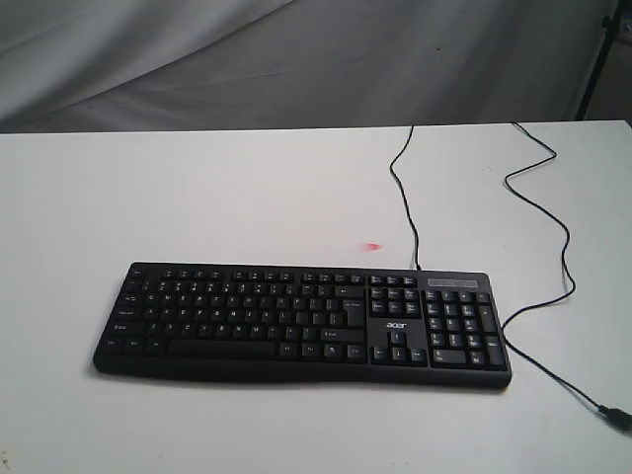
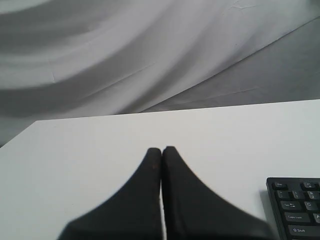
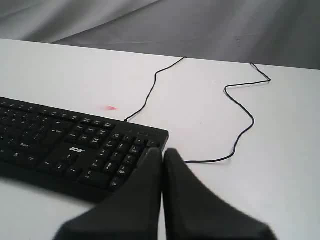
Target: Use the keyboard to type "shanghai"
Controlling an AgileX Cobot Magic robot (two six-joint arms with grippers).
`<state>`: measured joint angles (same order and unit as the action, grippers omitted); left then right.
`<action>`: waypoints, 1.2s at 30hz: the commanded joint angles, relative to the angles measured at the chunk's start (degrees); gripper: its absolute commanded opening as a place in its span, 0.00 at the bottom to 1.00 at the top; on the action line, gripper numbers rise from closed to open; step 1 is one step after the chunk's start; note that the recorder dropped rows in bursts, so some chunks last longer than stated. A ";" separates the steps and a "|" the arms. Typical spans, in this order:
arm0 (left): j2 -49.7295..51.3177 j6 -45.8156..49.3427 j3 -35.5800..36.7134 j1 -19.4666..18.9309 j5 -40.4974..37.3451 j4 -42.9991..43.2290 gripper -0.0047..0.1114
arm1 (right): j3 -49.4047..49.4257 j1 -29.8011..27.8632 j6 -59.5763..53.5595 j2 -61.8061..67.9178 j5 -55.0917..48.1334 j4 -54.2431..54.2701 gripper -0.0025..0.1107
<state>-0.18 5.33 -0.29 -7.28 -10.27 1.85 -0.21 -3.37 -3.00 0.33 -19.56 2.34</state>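
Observation:
The keyboard [image 1: 301,321] lies flat on the white table, black with white-lettered keys, a number pad at its right end and an "acer" logo. Neither arm shows in the exterior view. In the left wrist view my left gripper [image 2: 161,149] is shut with nothing in it, above bare table beyond the keyboard's [image 2: 297,207] left end. My right gripper [image 3: 163,150] is also shut and empty, hanging just off the number-pad corner of the keyboard [image 3: 75,145].
A thin black cable [image 1: 538,193] loops from the keyboard's back edge over the table's far right and returns to the front right corner. A small red mark [image 1: 372,246] sits on the table behind the keyboard. Grey cloth hangs behind the table.

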 commanded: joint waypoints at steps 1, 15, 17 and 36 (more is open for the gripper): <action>0.18 -0.16 0.29 0.22 0.30 -0.03 0.05 | 0.21 -0.05 0.03 -0.33 0.21 -0.27 0.02; 0.18 -0.16 0.29 0.22 0.30 -0.03 0.05 | 0.21 -0.05 0.02 -0.33 13.67 -0.27 0.02; 0.18 -0.16 0.29 0.22 0.30 -0.03 0.05 | 0.21 -0.05 0.02 -0.33 18.85 -0.27 0.02; 0.18 -0.16 0.29 0.22 0.30 -0.03 0.05 | 0.21 -0.05 0.02 -0.33 53.24 -0.27 0.02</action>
<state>-0.18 5.33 -0.29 -7.28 -10.27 1.85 -0.21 -3.37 -3.00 0.30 31.36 2.34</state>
